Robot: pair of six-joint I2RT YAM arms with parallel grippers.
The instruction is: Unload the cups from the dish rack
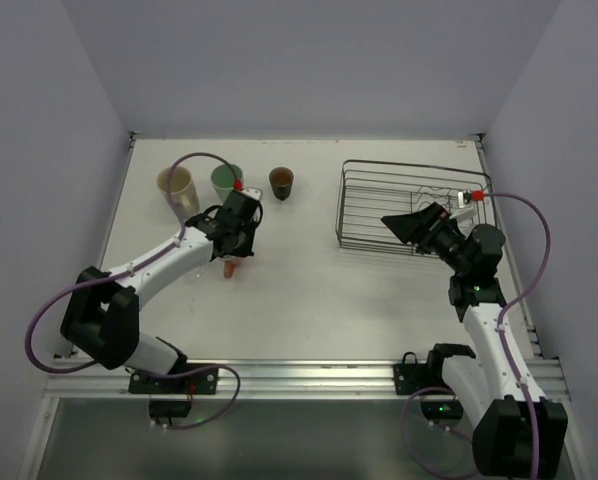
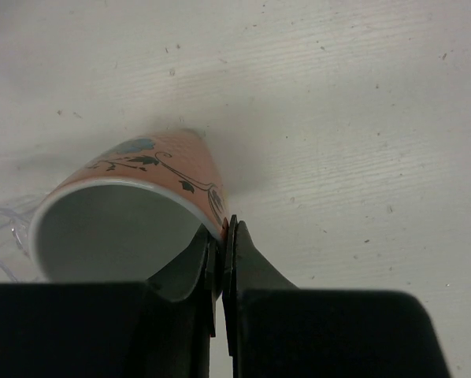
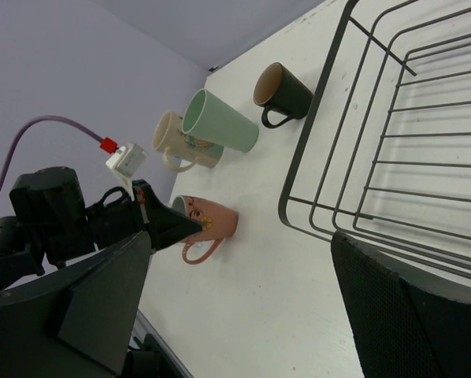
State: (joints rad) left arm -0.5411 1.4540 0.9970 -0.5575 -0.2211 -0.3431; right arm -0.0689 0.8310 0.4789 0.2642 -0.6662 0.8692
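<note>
A salmon-pink cup (image 2: 153,169) with a leaf print is pinched at its rim by my left gripper (image 2: 224,230), one finger inside and one outside. The cup (image 1: 229,268) is upright at the table's left middle, its base down at the surface. At the back left stand a cream cup (image 1: 177,185), a mint green cup (image 1: 226,180) and a dark brown cup (image 1: 281,182). The dish rack (image 1: 364,238) is at the back right with no cup showing in it. My right gripper (image 1: 404,224) hangs open over the rack's near edge, with nothing between its fingers.
The right wrist view shows handles on the cups, and the pink cup (image 3: 212,216) stands to the left of the rack. Side walls close in the table on the left and right. A metal rail (image 1: 299,375) runs along the near edge.
</note>
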